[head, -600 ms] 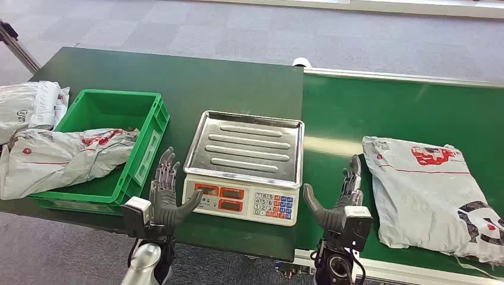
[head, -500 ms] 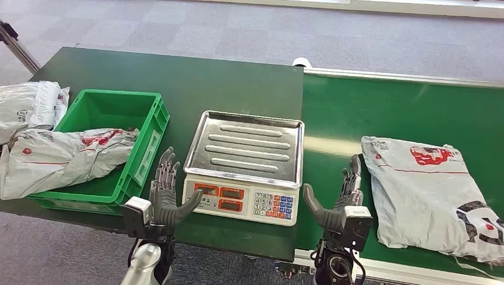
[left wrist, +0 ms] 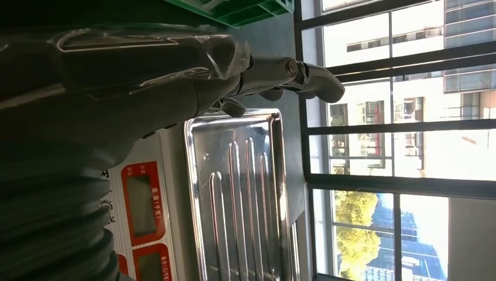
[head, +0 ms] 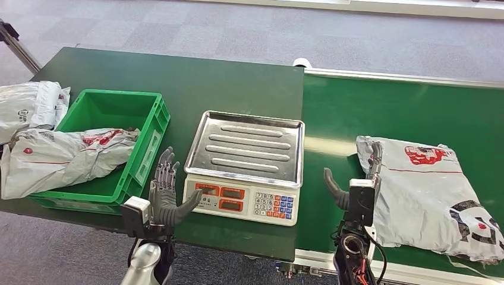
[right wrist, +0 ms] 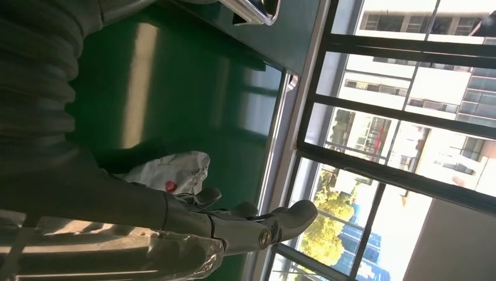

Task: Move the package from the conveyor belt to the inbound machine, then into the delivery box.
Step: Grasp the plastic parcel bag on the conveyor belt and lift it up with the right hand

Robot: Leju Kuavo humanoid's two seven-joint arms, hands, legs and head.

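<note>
A grey plastic package with red and black print lies on the green conveyor belt at the right; its crumpled end also appears in the right wrist view. My right hand is raised over the package's near left edge, fingers spread and holding nothing; I cannot tell whether it touches the package. The scale, with a bare steel tray and a keypad front, stands in the middle. My left hand hovers open between the scale and the green box, which holds another grey package.
More grey packages lie on the table left of the green box. The dark green table runs behind the scale and box. A metal rail borders the belt's far side, with grey carpet floor beyond.
My right hand has lifted and moved forward and right to the package's left edge. The package has slid slightly left along the belt. My left hand has stayed put.
</note>
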